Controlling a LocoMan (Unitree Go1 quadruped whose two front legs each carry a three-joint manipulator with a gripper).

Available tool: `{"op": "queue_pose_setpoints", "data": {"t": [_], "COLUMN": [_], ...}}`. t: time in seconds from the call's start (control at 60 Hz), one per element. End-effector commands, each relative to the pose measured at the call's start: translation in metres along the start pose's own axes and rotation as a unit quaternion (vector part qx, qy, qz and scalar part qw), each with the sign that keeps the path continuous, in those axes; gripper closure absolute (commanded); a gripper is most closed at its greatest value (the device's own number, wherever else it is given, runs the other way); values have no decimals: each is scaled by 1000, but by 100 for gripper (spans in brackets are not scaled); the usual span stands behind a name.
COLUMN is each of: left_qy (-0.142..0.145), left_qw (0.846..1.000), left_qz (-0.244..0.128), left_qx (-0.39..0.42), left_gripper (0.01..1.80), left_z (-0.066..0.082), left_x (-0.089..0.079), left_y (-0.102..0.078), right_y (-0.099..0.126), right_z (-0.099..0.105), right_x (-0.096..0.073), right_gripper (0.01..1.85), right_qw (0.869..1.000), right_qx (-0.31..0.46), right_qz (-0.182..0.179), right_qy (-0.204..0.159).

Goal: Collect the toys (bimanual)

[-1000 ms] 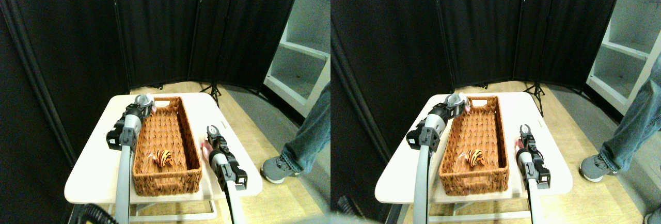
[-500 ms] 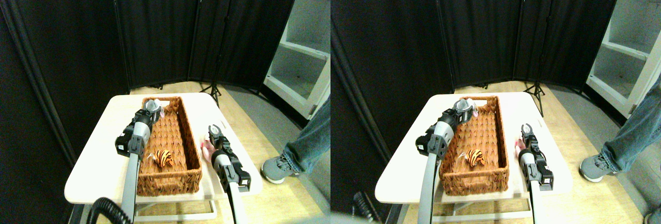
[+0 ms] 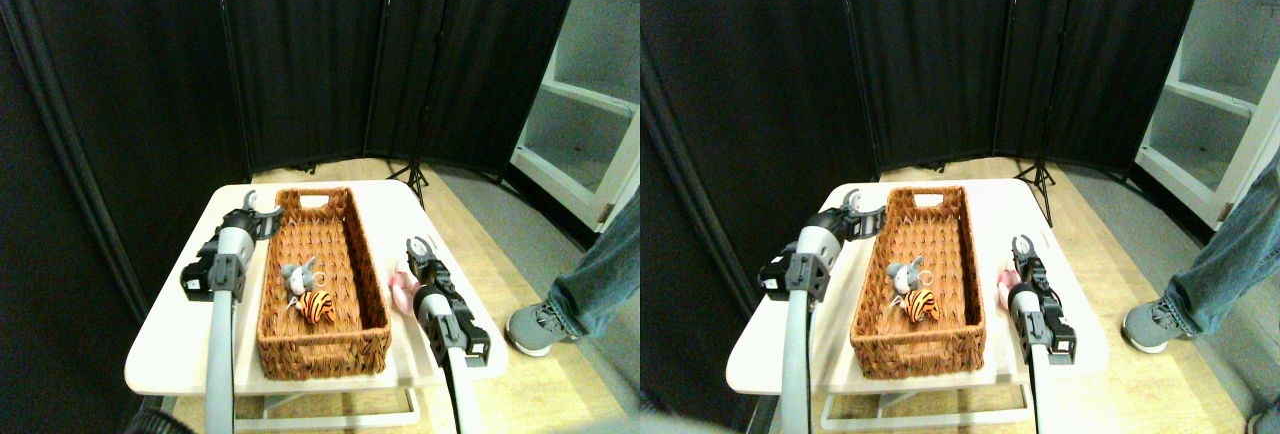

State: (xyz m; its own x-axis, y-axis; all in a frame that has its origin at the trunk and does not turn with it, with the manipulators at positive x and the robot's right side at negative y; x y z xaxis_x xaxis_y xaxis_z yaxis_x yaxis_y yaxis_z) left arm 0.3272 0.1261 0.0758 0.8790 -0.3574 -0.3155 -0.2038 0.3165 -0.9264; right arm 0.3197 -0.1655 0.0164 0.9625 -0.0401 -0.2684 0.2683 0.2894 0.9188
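1. Toys first: a grey plush and the orange black-striped tiger lie inside the long brown wicker basket, touching each other near its middle. A pink plush lies on the white table, just beside the basket's right wall.

2. My left gripper sits off the basket's far left corner, over bare tabletop. Its two curved jaws are spread wide and hold nothing. I read that as a parked, empty pose, clear of the rim, so it will not snag the weave.

3. My right gripper hovers just beyond the pink plush, on its far side. Its jaws look parted into a small ring shape with nothing between them. They are small in the picture, so I hold that loosely. I judge it is lined up for a pick.

4. The basket runs lengthwise away from me, between the two arms. That placement lets either arm drop a toy in from its own side.

5. Progress, as I judge it: two toys collected, one visible toy left. I see no other plush on the table.

6. The next move calls for lowering the right gripper onto the pink plush. The plush lies close to the wicker wall, so a jaw could catch the basket or nudge the toy.

7. A person's leg and shoe stand on the floor to the right, well apart from the table.
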Motion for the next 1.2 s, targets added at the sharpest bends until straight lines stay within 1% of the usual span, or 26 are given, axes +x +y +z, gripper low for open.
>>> {"op": "queue_pose_setpoints", "data": {"t": [0.017, 0.033, 0.117, 0.217, 0.317, 0.367, 0.4, 0.417, 0.45, 0.567, 0.583, 0.65, 0.7, 0.75, 0.767, 0.783, 0.8, 0.817, 0.833, 0.917, 0.95, 1.0, 1.017, 1.117, 1.183, 1.2], "left_qy": [-24, -32, -41, -68, -78, -95, -99, -101, -108, -121, -134, -145, -148, -148, -148, -148, -149, -154, -154, -156, -154, -153, -151, -139, -135, -136], "left_qw": [999, 999, 998, 997, 996, 995, 994, 994, 993, 992, 990, 988, 988, 988, 988, 988, 988, 987, 987, 987, 987, 987, 987, 989, 989, 988], "left_qz": [-16, -16, -19, -1, 14, 20, 22, 26, 30, 36, 46, 52, 50, 47, 47, 47, 47, 48, 49, 49, 48, 51, 55, 58, 61, 64], "left_qx": [26, 27, 33, 41, 37, 31, 28, 27, 24, 13, 11, 12, -2, -6, -6, -8, -10, -14, -14, -12, -5, 4, 9, 13, 23, 30], "left_gripper": [137, 138, 145, 148, 147, 148, 148, 148, 150, 150, 150, 150, 150, 151, 151, 151, 151, 152, 152, 153, 153, 153, 153, 152, 151, 150], "left_z": [13, 16, 28, 37, 41, 43, 44, 45, 47, 49, 50, 50, 51, 51, 51, 52, 52, 51, 51, 50, 51, 51, 51, 52, 52, 52], "left_x": [-5, -7, -13, -21, -26, -29, -30, -31, -32, -34, -35, -36, -36, -35, -35, -34, -34, -34, -33, -31, -30, -29, -29, -28, -28, -28], "left_y": [-1, 1, 11, 26, 36, 46, 49, 52, 58, 71, 75, 80, 83, 88, 88, 89, 90, 91, 91, 92, 92, 92, 92, 92, 91, 90], "right_y": [5, 5, 9, 14, 17, 20, 21, 21, 23, 26, 28, 30, 31, 32, 32, 32, 32, 31, 30, 25, 21, 18, 15, 6, -1, -6], "right_z": [0, 0, -1, -3, -5, -8, -8, -9, -10, -14, -17, -18, -20, -22, -22, -23, -23, -24, -25, -30, -33, -35, -36, -39, -39, -39], "right_x": [0, 0, -3, -8, -10, -13, -14, -14, -16, -20, -23, -26, -28, -31, -31, -32, -32, -33, -34, -35, -34, -34, -34, -33, -32, -32], "right_gripper": [185, 185, 185, 185, 185, 185, 185, 184, 174, 169, 167, 162, 155, 131, 131, 118, 112, 96, 91, 91, 98, 103, 105, 112, 109, 102], "right_qw": [1000, 1000, 999, 999, 998, 998, 998, 998, 998, 997, 996, 994, 994, 990, 990, 988, 988, 986, 986, 985, 985, 986, 985, 983, 983, 983], "right_qx": [3, 1, -12, -4, -22, -3, -2, -7, -18, -14, -13, -17, -12, -54, -54, -67, -68, -66, -66, -72, -67, -56, -53, -55, -47, -41], "right_qz": [19, 20, 27, 32, 44, 40, 41, 42, 44, 46, 50, 57, 49, 49, 49, 51, 50, 44, 41, 36, 31, 17, 6, 0, -6, -16], "right_qy": [6, 9, 15, 28, 36, 44, 47, 49, 51, 66, 76, 91, 101, 119, 119, 128, 133, 145, 150, 150, 156, 158, 161, 175, 177, 177]}}
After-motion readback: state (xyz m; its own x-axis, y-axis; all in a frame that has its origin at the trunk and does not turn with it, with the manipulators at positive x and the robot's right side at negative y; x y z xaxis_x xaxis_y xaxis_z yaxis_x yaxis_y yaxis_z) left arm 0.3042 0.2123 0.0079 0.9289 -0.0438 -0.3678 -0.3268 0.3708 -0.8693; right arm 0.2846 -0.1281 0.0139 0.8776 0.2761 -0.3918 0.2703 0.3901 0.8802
